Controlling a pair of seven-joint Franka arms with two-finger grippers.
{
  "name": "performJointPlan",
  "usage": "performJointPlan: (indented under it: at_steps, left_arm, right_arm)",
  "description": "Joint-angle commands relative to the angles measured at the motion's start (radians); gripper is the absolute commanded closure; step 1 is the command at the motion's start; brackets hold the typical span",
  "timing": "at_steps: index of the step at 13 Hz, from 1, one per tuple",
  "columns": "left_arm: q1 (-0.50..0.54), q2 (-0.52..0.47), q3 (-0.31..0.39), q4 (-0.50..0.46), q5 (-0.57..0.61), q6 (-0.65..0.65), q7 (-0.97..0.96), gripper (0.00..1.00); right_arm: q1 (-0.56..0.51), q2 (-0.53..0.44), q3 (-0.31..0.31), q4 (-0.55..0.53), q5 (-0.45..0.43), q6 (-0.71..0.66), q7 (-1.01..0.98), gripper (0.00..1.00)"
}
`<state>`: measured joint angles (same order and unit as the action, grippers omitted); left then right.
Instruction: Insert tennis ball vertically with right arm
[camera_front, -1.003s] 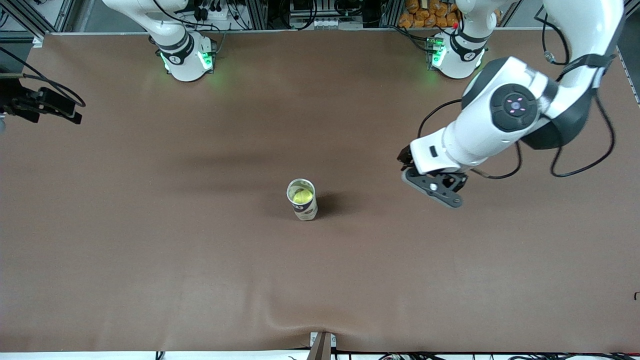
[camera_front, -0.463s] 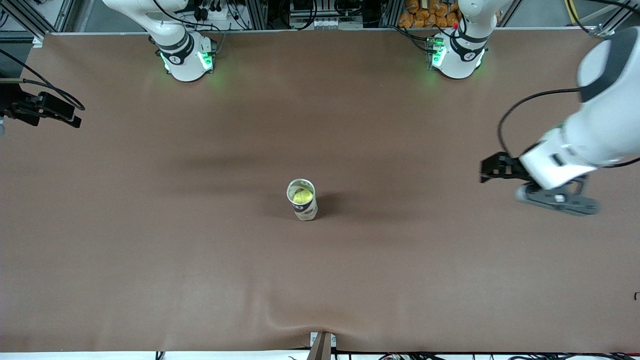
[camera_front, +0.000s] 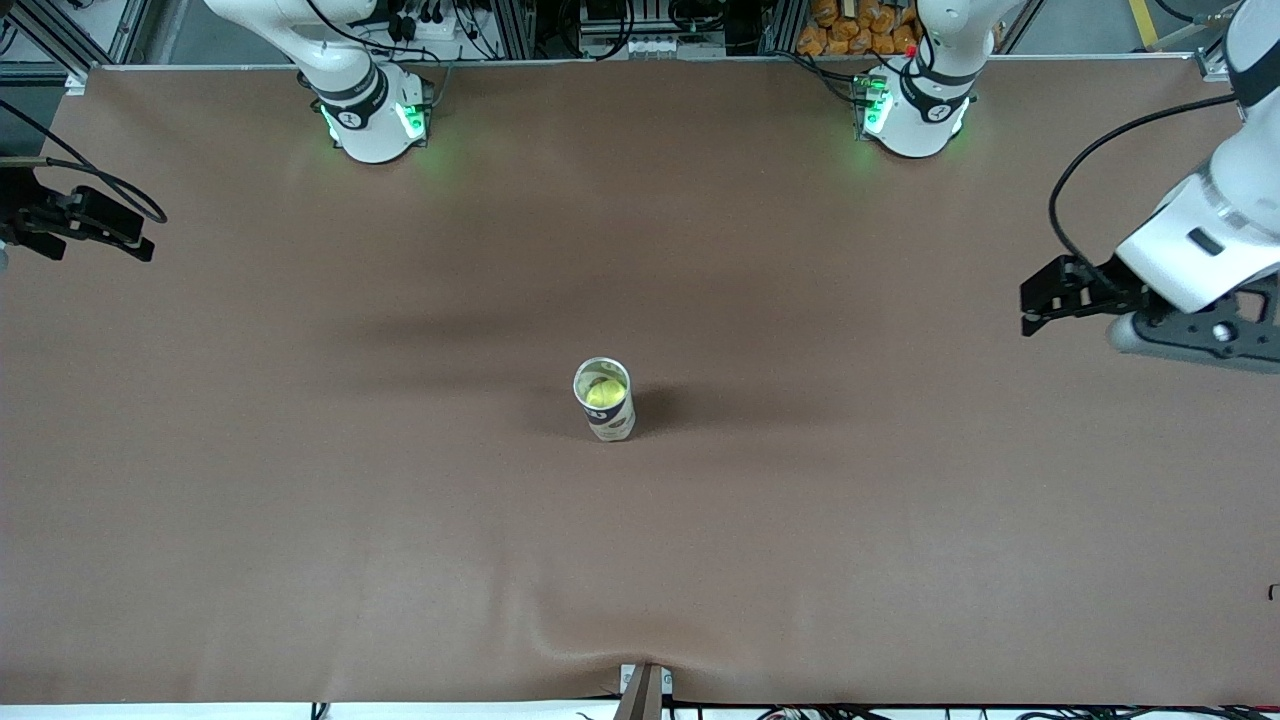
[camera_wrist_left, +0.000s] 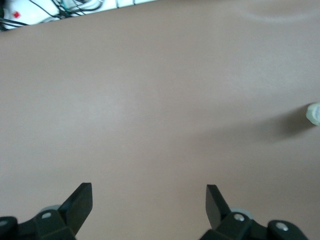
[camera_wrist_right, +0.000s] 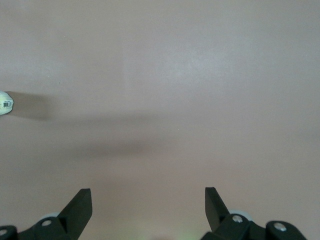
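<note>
Jaws of both grippers spread wide and empty, left gripper (camera_front: 1060, 300) withdrawn toward table edge, tennis ball (camera_front: 603, 393) in can (camera_front: 606, 415).

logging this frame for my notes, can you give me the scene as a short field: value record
can: upright, open top, mid-table
tennis ball: inside the can, yellow-green
left gripper: open, empty, over the left arm's end of the table
right gripper: open, empty, at the right arm's end of the table
table: brown surface
task state: ball already sits in the can
</note>
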<state>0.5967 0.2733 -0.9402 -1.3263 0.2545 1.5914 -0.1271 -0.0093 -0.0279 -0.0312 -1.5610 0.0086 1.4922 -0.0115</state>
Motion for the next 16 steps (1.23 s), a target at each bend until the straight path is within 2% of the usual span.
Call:
performJointPlan:
  at_steps: [1,2,3,4,5,6,7,12,16]
  left_arm:
    - [-0.145,-0.065,0.198,-0.019,-0.044,-0.007,-0.006,0.00]
    - [-0.270,-0.109,0.389,-0.019,-0.128,-0.007,-0.003,0.00]
    - [-0.366,-0.141,0.541,-0.027,-0.246,-0.005,0.001,0.00]
    - [-0.461,-0.157,0.663,-0.036,-0.298,-0.010,0.001,0.00]
    - [-0.530,-0.178,0.742,-0.048,-0.299,-0.014,0.007,0.00]
    - [-0.563,-0.201,0.774,-0.066,-0.299,-0.057,0.001,0.00]
    - [-0.565,-0.229,0.778,-0.088,-0.297,-0.088,-0.005,0.00]
    - [-0.580,-0.451,0.839,-0.328,-0.291,-0.099,-0.005,0.00]
    - [-0.601,-0.470,0.857,-0.332,-0.291,-0.157,-0.006,0.00]
  right_arm:
    - [0.003,-0.018,0.004,-0.005,-0.016,0.006,-0.015,0.00]
    - [0.003,-0.017,0.004,-0.005,-0.007,0.006,-0.013,0.00]
    - [0.003,-0.018,0.004,-0.005,-0.007,0.002,-0.008,0.00]
    - [0.003,-0.017,0.004,-0.005,-0.007,0.000,-0.004,0.00]
    - [0.005,-0.018,0.005,-0.004,-0.007,0.002,-0.001,0.00]
    - [0.005,-0.017,0.005,-0.002,-0.007,0.003,0.013,0.00]
    - [0.003,-0.018,0.005,-0.004,-0.007,0.002,0.034,0.00]
    - [0.003,-0.018,0.005,-0.005,-0.006,-0.001,0.053,0.00]
    - [0.003,-0.018,0.005,-0.004,-0.006,0.002,0.053,0.00]
